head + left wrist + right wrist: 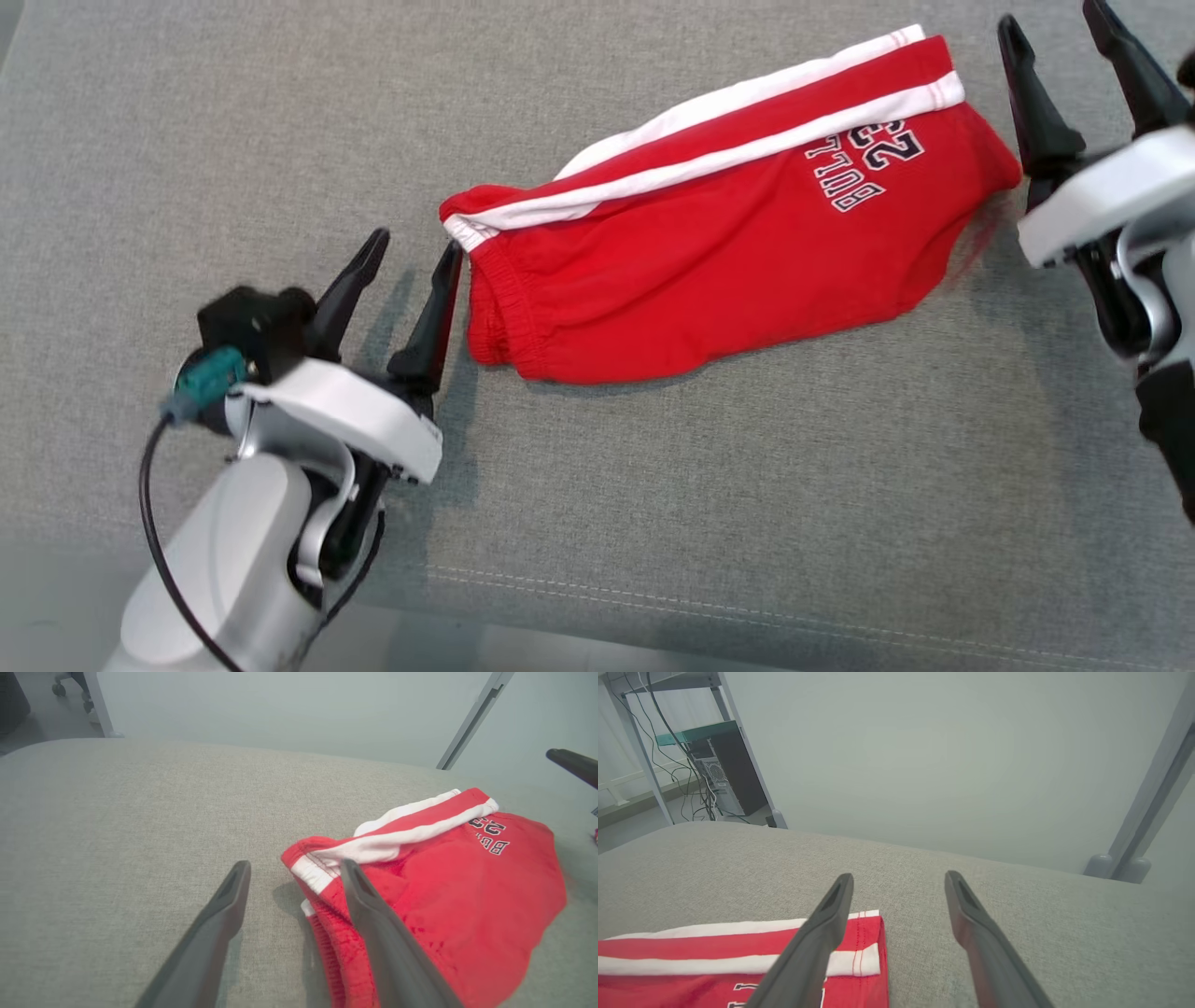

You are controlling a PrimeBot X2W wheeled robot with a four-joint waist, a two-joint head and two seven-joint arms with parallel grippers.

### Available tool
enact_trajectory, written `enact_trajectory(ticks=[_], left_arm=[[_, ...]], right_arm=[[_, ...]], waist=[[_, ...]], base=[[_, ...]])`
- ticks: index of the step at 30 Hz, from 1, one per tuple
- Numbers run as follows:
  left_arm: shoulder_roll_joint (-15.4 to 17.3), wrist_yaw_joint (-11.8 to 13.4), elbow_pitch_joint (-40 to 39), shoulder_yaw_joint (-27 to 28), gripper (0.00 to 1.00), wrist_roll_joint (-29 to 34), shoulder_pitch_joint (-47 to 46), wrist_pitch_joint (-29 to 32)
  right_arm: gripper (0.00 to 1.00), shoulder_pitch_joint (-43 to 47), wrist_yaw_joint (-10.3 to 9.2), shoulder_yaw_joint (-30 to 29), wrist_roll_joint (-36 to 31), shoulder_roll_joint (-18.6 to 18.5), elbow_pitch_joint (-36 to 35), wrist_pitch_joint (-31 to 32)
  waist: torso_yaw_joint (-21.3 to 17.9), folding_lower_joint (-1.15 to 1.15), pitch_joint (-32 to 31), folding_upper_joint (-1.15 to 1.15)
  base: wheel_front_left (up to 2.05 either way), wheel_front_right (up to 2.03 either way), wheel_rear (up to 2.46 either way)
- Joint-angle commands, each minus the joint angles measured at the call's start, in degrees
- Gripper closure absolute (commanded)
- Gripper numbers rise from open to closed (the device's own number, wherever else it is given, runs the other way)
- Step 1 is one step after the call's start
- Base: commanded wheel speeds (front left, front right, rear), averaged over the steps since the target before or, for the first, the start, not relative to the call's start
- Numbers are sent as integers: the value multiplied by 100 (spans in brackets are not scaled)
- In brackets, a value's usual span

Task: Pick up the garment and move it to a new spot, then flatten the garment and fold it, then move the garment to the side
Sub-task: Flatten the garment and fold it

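Note:
The garment (709, 233) is a pair of red shorts with white side stripes and dark lettering, lying folded on the grey cloth surface (187, 140). My left gripper (415, 250) stands open just off the garment's left waistband end, with nothing between its fingers. In the left wrist view the garment (448, 891) lies at right, partly behind the right finger of that gripper (295, 868). My right gripper (1055, 19) is open beside the garment's right hem. In the right wrist view the hem corner (859, 947) sits under the left finger of that gripper (899, 879).
The grey cloth surface has a stitched seam (747, 616) near its front edge. Beyond the far edge stand a metal frame leg (1134, 854) and a shelf with a computer tower (719, 774) and cables.

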Motion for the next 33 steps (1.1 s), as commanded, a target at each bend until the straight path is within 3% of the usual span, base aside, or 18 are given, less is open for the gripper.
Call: enact_trajectory(ticks=[1, 7, 13, 24, 33], left_arm=[[251, 234, -271, 220, 0, 150, 149, -112], [332, 855, -840, 225, 0, 401, 822, -192], [422, 1106, -1197, 265, 0, 385, 1287, -150], [468, 1216, -1286, 292, 0, 248, 1449, 33], [330, 1058, -1162, 308, 0, 4, 1162, 143]], right_arm=[[0, 390, -17, -164, -179, 111, -247, -151], [0, 1574, -17, -987, -869, 452, -976, -256], [0, 2628, -17, -1621, -1366, 923, -1759, -260], [0, 3062, -17, -1787, -1627, 1248, -2134, -203], [0, 2505, -17, -1477, -1557, 1095, -1883, 65]], waist=[[-68, 0, -96, 0], [-196, 0, -370, 0], [-359, 0, -564, 0], [-576, 0, -642, 0], [-574, 0, -510, 0]], base=[[0, 0, 0], [0, 0, 0], [0, 0, 0], [0, 0, 0], [0, 0, 0]])
